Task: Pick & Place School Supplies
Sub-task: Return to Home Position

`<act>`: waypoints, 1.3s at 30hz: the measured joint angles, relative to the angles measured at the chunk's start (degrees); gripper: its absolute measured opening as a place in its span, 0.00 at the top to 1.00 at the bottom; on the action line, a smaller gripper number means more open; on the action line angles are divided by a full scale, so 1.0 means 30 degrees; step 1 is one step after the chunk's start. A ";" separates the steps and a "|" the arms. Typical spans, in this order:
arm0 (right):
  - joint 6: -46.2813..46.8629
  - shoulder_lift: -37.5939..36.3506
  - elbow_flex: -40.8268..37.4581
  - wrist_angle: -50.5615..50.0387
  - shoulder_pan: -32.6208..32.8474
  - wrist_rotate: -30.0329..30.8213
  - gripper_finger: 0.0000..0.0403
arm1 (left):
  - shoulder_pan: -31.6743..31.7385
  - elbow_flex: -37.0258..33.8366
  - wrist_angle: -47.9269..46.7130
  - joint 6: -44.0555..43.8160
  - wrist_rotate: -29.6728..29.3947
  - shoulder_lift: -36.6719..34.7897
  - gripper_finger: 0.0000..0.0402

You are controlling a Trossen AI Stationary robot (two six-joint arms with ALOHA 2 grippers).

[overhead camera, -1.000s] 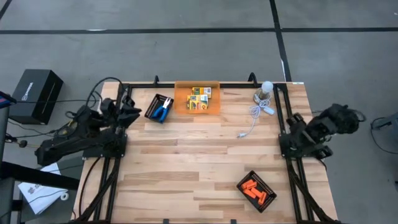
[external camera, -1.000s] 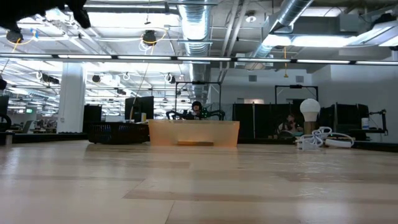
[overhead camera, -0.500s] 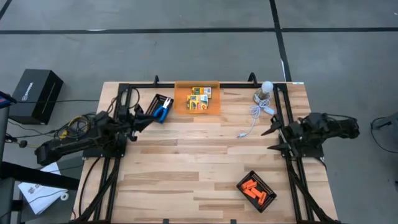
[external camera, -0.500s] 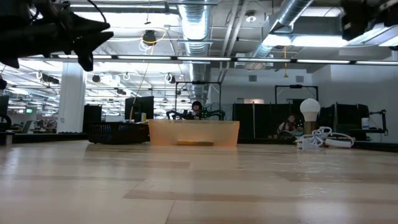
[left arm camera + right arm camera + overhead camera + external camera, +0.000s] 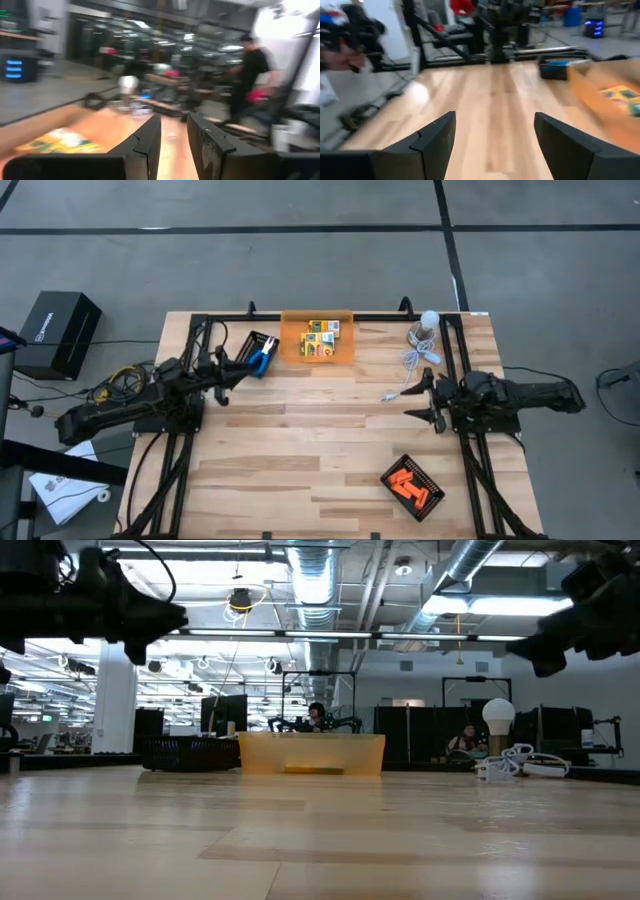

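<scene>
Pale wood desk (image 5: 300, 440) first, spanning most of the high view. Next, two dark arms, one lying low along each side.

At the left arm's tip, left end effector (image 5: 236, 369), poised over the desk's left part toward the far edge. Fingers (image 5: 150, 137) parted by only a narrow gap in the left wrist view, gripping nothing. At the other arm's tip, right end effector (image 5: 418, 397), over the right part about mid-depth, pointed inward. Fingers (image 5: 432, 137) spread wide, likewise empty. Both raised clear of the desk in the low view, up at the two top corners.

Then the containers:
- **Middle of the far edge:** orange tray (image 5: 290, 340), carrying the yellow-and-green crayon boxes (image 5: 322, 335). Well apart from both end effectors.
- **Just left of it:** first black ridged tray (image 5: 245, 348), with the blue-handled pliers (image 5: 263, 359) inside. Nearest of all the supplies to the left end effector, just beyond its fingertips, untouched.
- **Near the front right corner:** second black ridged tray (image 5: 436, 492), turned at an angle and filled with the orange sticks (image 5: 407, 481). Closer to the front edge than the right end effector and well apart from it.

Lastly, white cable (image 5: 404, 375) with round bulb (image 5: 429, 320) by the far right corner. Trails toward the right end effector and ends close beside it; touching or not, cannot tell.
</scene>
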 joint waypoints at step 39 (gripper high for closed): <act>0.5983 0.0068 0.0124 -0.0679 -0.1093 0.0586 0.35 | 0.0014 -0.0007 -0.0135 0.1224 -0.4388 0.2265 0.78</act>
